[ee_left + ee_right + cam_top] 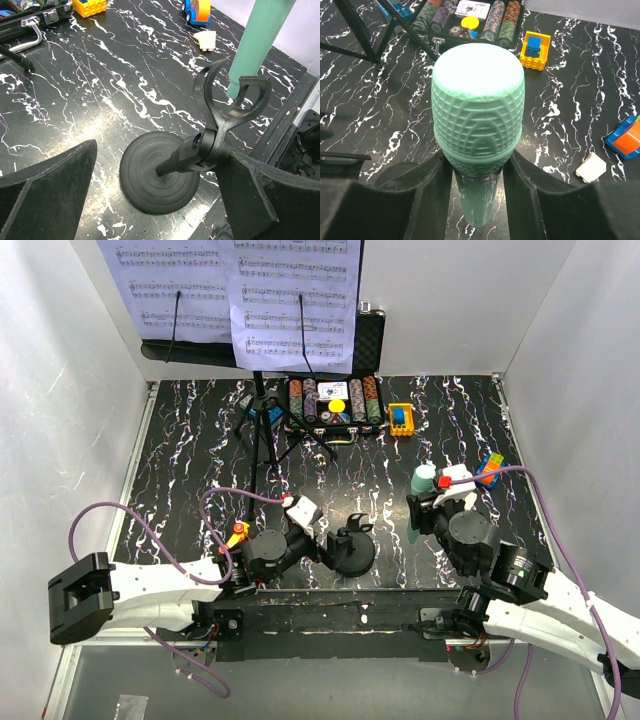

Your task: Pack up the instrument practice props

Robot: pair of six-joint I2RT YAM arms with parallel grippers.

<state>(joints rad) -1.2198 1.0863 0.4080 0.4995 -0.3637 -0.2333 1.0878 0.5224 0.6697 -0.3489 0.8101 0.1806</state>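
The small black mic stand point(350, 545) stands upright on its round base point(160, 175) near the table's front edge, its forked clip point(230, 95) empty. My left gripper point(160, 200) is open wide, one finger on each side of the stand's stem. To the right, my right gripper point(477, 200) is shut on the mint-green microphone point(477, 110), which it holds upright just under the grille head point(425, 478). At the back stands the tall black music stand point(258, 430) with white sheet-music pages point(295, 300) on its desk.
An open black case of poker chips point(335, 400) lies at the back centre, beside the tripod's legs point(360, 30). A yellow block toy point(401, 418) sits to its right. At the right are a colourful toy car point(488, 468) and a small white piece point(591, 167).
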